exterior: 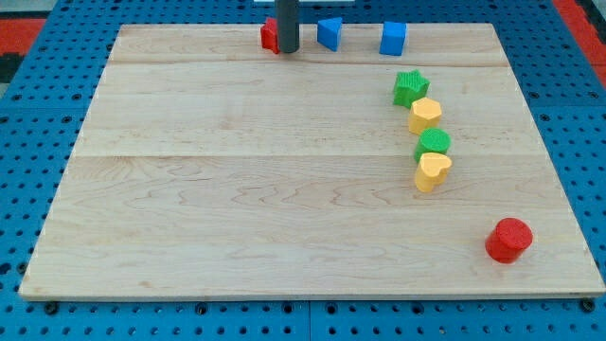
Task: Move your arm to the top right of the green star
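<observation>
The green star (410,87) lies at the view's upper right on the wooden board (237,189). My tip (287,49) is at the view's top, left of centre, far to the left of the star. It stands right against a red block (270,35), which the rod partly hides. A blue block (329,32) is just right of the tip.
A blue cube (393,38) sits above and left of the star. Below the star run a yellow hexagon (425,114), a green round block (433,144) and a yellow heart (433,171). A red cylinder (509,239) lies at lower right.
</observation>
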{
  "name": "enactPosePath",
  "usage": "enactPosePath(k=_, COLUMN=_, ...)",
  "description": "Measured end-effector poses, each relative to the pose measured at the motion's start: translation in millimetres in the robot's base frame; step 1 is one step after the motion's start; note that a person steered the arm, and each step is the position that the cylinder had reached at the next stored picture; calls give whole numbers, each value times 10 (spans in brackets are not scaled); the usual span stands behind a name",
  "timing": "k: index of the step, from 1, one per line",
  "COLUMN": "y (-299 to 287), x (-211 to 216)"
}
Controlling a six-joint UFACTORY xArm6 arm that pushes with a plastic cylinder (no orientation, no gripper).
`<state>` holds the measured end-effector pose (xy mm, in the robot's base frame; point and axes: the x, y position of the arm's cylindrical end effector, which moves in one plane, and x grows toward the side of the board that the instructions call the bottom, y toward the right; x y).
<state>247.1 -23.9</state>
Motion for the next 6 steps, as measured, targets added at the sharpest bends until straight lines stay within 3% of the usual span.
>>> enactPosePath(k=1, y=131, x=66)
enactPosePath(k=2, y=1044, x=90)
enactPosePath(k=5, y=2465, x=463)
enactPosePath(k=6, y=2045, x=734)
